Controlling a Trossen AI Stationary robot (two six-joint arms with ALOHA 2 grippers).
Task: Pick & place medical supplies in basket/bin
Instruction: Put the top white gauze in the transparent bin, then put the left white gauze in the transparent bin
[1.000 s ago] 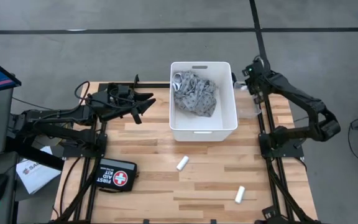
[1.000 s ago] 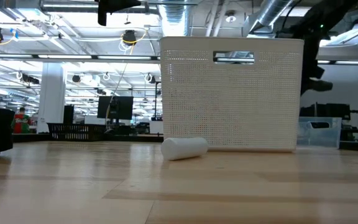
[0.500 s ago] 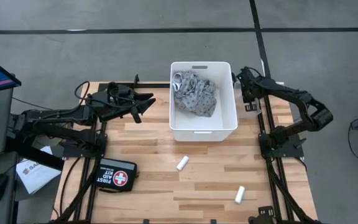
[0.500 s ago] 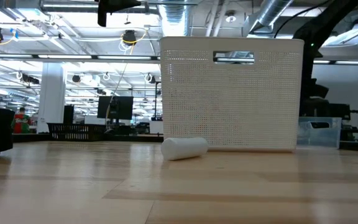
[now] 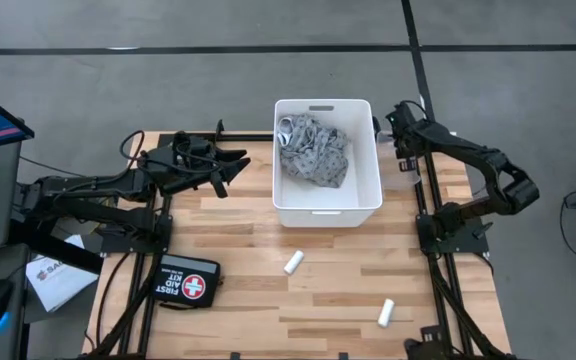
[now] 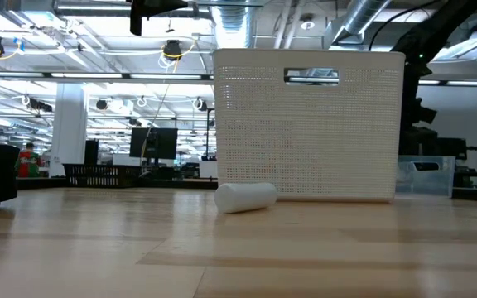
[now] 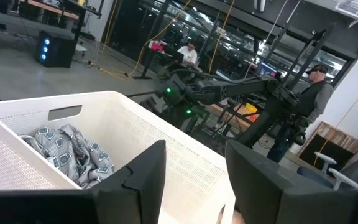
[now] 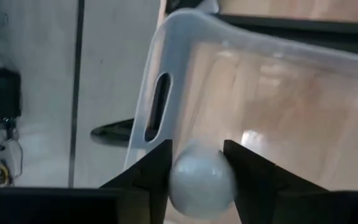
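My right gripper (image 8: 197,163) hangs over the small clear plastic bin (image 8: 272,81) beside the right wall of the white tub (image 5: 326,215), shut on a white gauze roll (image 8: 201,180). A grey patterned cloth bandage (image 5: 313,150) lies inside the tub. Two more gauze rolls (image 5: 293,263) (image 5: 386,312) lie on their sides on the wooden table. My left gripper (image 5: 233,172) waits open and level left of the tub, holding nothing. My right gripper pinches the gauze roll between its two fingers, one on each curved side (image 8: 174,177). The roll fills the gap between them. The fingers slant down from above toward the clear bin's inside. The roll is clear of the bin's floor.
A black pouch marked FIRST AID KIT (image 5: 183,283) lies at the table's near left. The clear bin (image 6: 425,175) stands close against the tub's right side near the table's right edge. People stand in the room behind the table.
My right gripper has come down beside the tub's far right corner, toward the clear bin, and its wrist has rolled. The left arm has kept still.
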